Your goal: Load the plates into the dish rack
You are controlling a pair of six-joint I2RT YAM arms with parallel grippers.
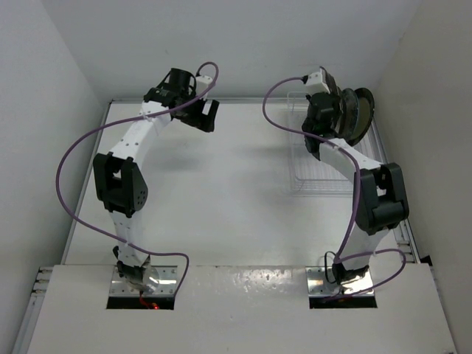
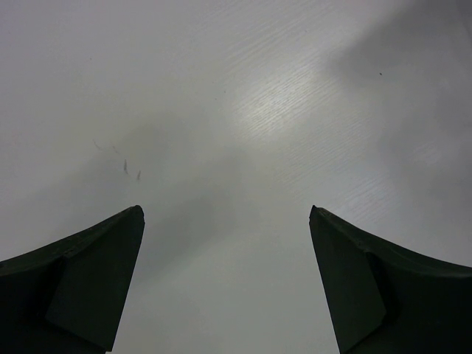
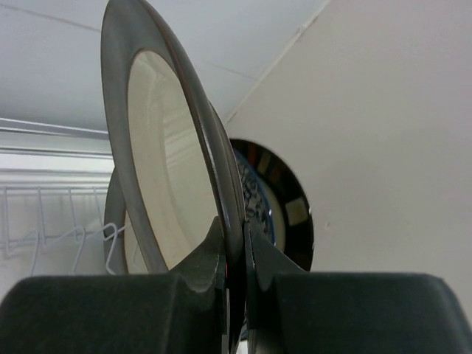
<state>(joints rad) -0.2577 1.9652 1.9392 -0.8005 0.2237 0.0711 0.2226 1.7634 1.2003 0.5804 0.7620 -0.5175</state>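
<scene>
The right pincer (image 3: 234,236) was clamped on an upright grey-rimmed plate (image 3: 158,169) at the dish rack (image 1: 317,181) in the far right corner of the tabletop (image 1: 221,192); other plates (image 1: 359,110) stood behind it; the left pincer (image 2: 225,210) hung apart, empty.

Lab test bay, plain white walls (image 1: 243,44) (boxing a white table (image 1: 228,184)).

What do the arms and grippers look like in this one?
The left arm and right arm have white links with black joint housings. A purple cable loops along each. The left gripper and right gripper have dark, tapering fingers.
</scene>
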